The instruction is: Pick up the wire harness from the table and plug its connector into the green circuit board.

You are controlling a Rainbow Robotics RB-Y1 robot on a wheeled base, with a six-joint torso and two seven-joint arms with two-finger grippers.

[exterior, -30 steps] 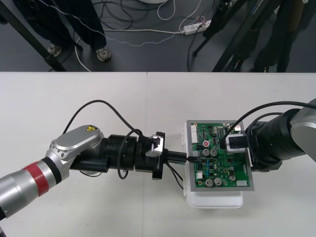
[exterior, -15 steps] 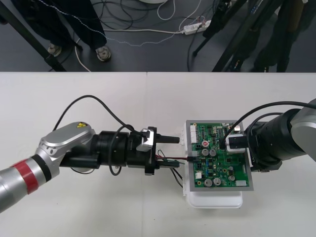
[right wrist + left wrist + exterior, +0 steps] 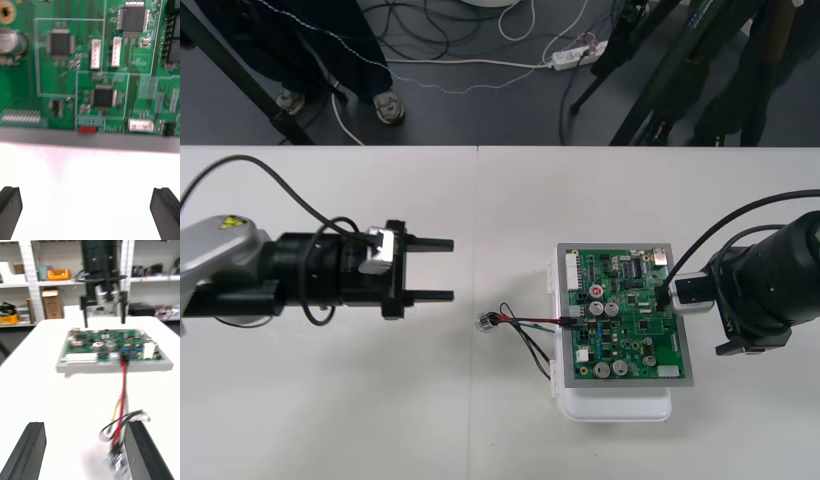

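Looks done: small black plug (image 3: pixel 565 320) of the thin red-black-green wire harness (image 3: pixel 525 326) seems seated at the 9 o'clock edge of the green circuit board (image 3: pixel 627 322). Your left tool (image 3: pixel 450 269) is wide at 9, right tool (image 3: pixel 90 212) wide at 3. You just verify seating.

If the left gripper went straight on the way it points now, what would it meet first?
Likely the green circuit board, at its edge where the wire harness is plugged; the left gripper may clear the harness, height unclear.
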